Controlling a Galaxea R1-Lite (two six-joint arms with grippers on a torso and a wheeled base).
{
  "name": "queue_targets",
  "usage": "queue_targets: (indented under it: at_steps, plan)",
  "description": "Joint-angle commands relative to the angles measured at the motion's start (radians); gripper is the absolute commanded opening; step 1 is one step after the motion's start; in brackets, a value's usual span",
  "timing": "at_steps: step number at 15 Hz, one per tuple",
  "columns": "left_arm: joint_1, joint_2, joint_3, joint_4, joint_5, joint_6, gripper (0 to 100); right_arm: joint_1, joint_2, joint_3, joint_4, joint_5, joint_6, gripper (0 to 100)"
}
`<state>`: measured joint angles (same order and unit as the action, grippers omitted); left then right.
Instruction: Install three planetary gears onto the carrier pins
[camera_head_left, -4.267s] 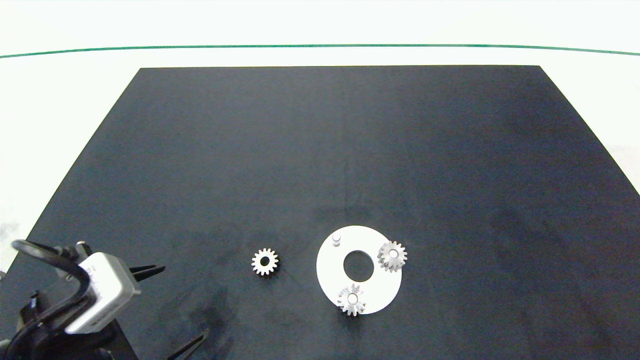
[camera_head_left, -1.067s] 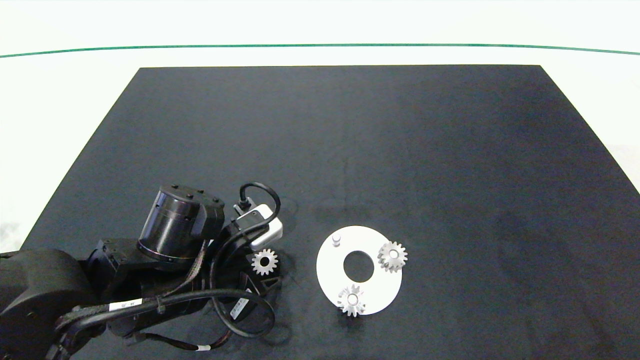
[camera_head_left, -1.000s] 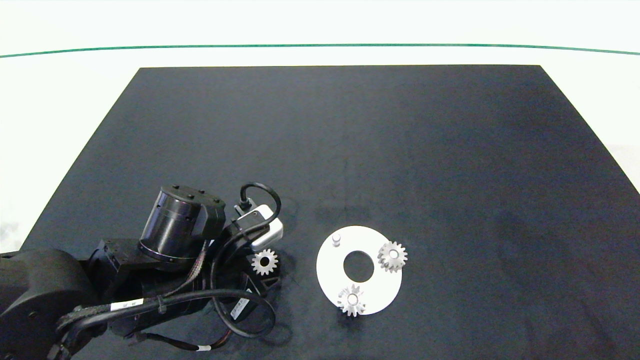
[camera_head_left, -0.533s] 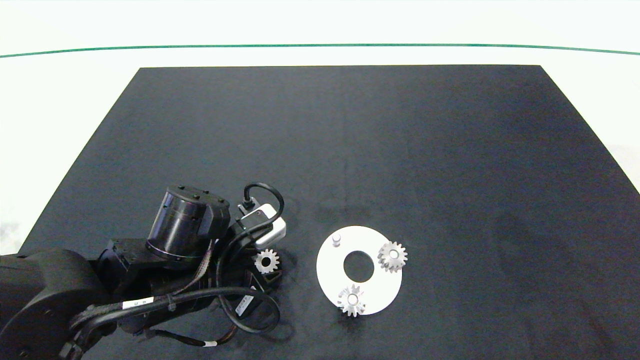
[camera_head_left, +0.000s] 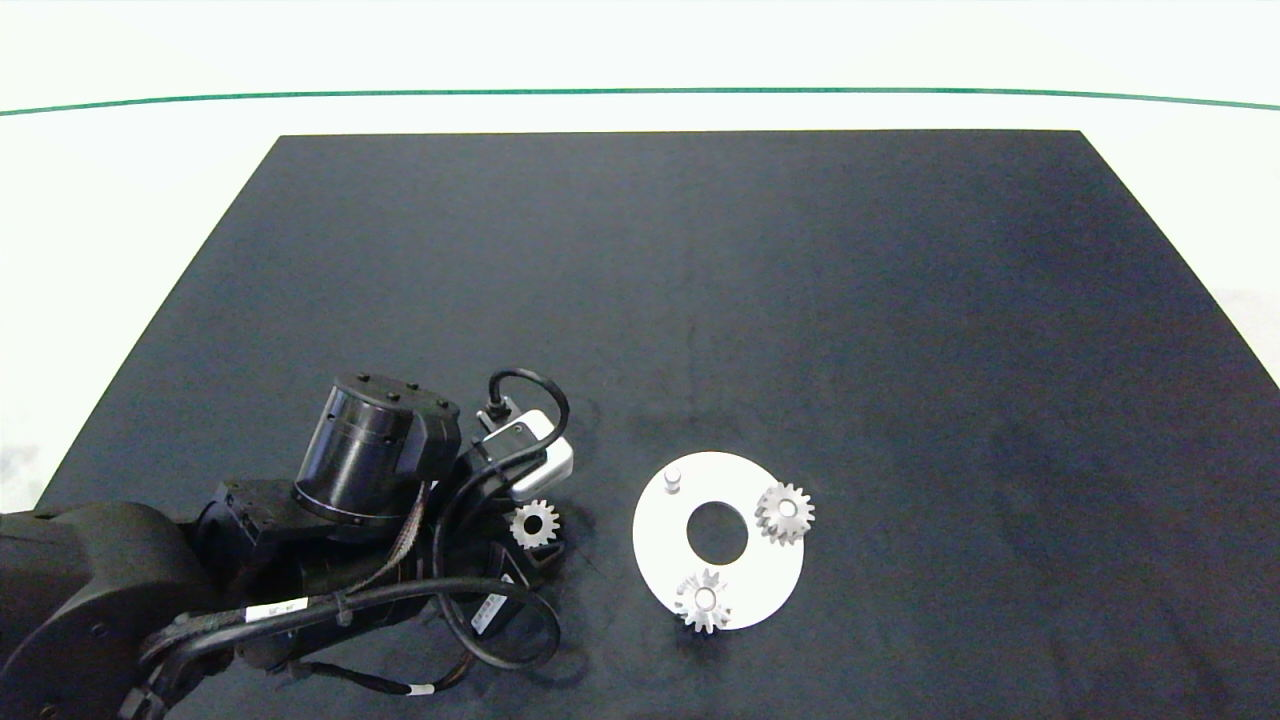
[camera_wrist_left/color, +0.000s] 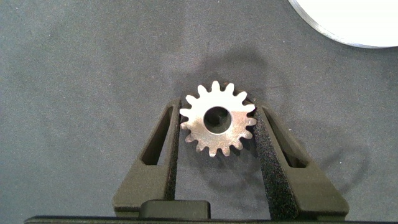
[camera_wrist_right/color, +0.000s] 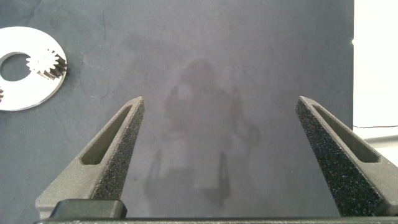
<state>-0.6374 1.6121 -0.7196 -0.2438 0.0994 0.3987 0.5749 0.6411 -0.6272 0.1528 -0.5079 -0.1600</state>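
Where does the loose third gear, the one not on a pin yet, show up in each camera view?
Head view: the loose gear is left of the white disc, at the left tool.
Left wrist view: the gear is mid-picture, clamped between the tool's fingers.
Right wrist view: not in it.
Shared landmark: the white disc, whose edge shows in the left wrist view; it also shows in the right wrist view.

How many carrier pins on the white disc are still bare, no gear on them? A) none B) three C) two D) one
D: in the head view the white disc carries two seated gears, and only one bare pin stands free; the third gear sits between the left gripper fingers off the disc.
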Motion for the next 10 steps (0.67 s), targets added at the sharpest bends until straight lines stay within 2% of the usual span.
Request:
queue_targets:
  at_steps: [1, 10]
  plan:
    - [0.001, -0.003, 0.002, 0.001, 0.0, 0.003, 21, 0.0, 0.002, 0.0, 0.001, -0.003, -0.001, 100]
    - [0.002, -0.001, 0.006, 0.001, 0.002, -0.003, 3, 0.0, 0.0, 0.0, 0.001, -0.003, -0.001, 100]
